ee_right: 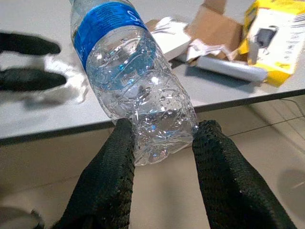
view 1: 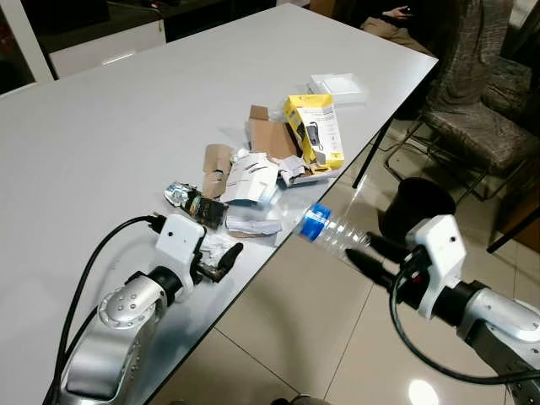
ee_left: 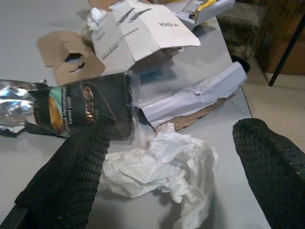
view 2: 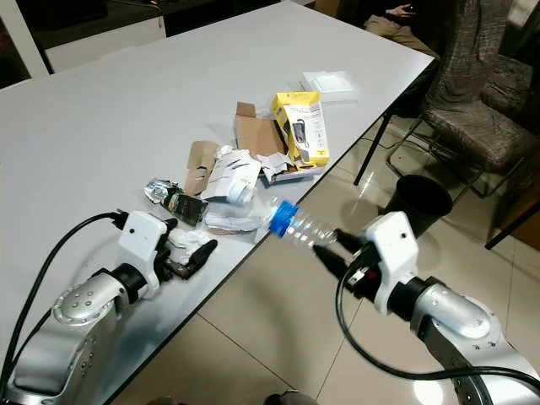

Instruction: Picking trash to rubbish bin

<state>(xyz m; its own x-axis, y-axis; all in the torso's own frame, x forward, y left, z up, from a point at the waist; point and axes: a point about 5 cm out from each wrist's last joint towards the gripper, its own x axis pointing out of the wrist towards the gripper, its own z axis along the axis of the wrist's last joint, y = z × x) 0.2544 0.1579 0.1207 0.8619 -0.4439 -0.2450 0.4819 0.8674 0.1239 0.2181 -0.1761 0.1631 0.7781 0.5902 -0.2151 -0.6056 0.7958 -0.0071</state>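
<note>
My right gripper (view 2: 337, 251) clamped on clear water bottle's (ee_right: 138, 90) base, held off table (view 1: 101, 143) edge for carrying | left gripper (ee_left: 171, 167) spread around crumpled tissue (ee_left: 157, 167) | black bin (view 1: 415, 205) on floor nearby.

a clear bottle (ee_right: 138, 90) with a blue label is seen beside a white bench (view 1: 101, 143). a yellow box (view 1: 315, 128), brown cardboard (view 1: 270, 135), crumpled white paper (ee_left: 162, 164) and a black wrapper (ee_left: 86, 112) are shown.

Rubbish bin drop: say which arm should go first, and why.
Right. The right gripper is shut on the plastic bottle, off the table edge near the black bin; the left gripper merely straddles crumpled paper.
</note>
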